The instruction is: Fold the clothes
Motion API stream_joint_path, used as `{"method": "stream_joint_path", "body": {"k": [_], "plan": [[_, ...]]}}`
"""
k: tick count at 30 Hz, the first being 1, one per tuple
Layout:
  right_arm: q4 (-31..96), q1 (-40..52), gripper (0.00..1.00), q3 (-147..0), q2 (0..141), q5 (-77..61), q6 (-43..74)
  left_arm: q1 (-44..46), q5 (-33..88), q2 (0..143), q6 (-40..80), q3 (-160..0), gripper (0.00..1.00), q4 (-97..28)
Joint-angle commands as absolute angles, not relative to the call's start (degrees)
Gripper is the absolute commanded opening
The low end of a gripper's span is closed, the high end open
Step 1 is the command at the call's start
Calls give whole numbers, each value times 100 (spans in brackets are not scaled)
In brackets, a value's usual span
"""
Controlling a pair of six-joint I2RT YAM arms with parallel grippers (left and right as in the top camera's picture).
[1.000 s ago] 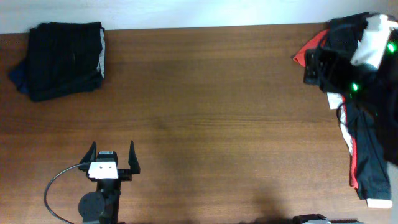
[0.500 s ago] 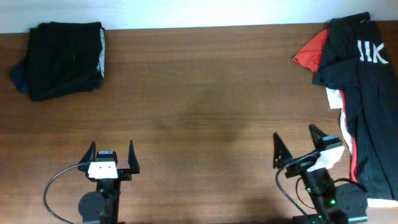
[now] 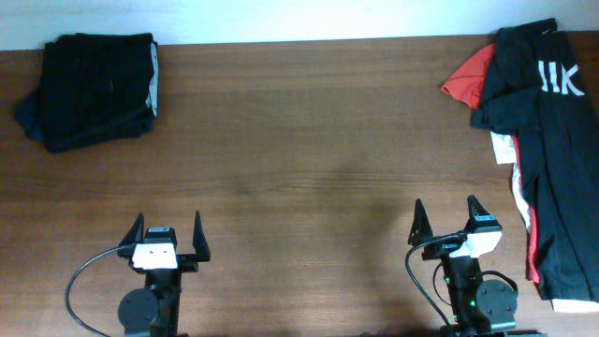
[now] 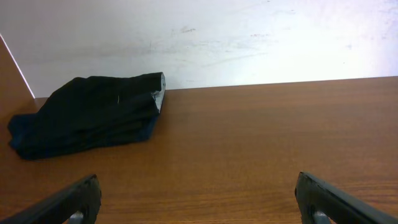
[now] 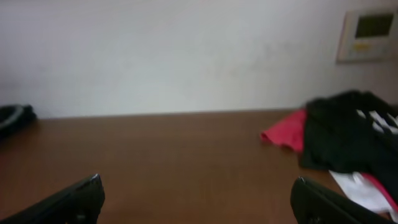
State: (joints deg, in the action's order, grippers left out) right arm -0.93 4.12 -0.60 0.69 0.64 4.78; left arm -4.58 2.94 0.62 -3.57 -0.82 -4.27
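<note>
Wood-grain brown, the bench (image 3: pixel 299 140) stretches across the overhead view and meets a plain white wall (image 4: pixel 261 37) at its far edge. A small wall panel (image 5: pixel 370 34) with a dark greenish display hangs at the upper right of the soft, blurred right wrist view.

Clothes lie at two opposite ends. At the far left corner sits a folded pile (image 3: pixel 94 89), black, with a navy layer poking out on its left and a pale strip along its right end; the left wrist view shows it lying close to the wall. Along the right edge sprawls a loose heap (image 3: pixel 552 187) of black fabric with white marks near its top, a white patch and a line of red trim running down it. A red-orange piece (image 3: pixel 465 80) juts out from under the heap's far left side.

Both arms wait at the near edge, well apart from each other. The left pincer (image 3: pixel 168 234) stands with its two fingers spread wide and nothing between them, far from the folded pile. A grey cable (image 3: pixel 80 281) loops from its left side. The right pincer (image 3: pixel 445 220) is likewise spread wide and holds nothing. It sits near the heap's lower end but clear of the fabric. Each wrist view shows only dark fingertips in its bottom corners.
</note>
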Motion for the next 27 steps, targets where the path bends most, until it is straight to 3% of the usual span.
{"method": "stream_joint_path", "body": {"k": [1,27], "plan": [[456,443,99,-32,19,222,467,-478,298,30,-325,-49,99,-436],[454,445,99,-32,19,200,471,-478,296,30,-325,-49,99,-436]]}}
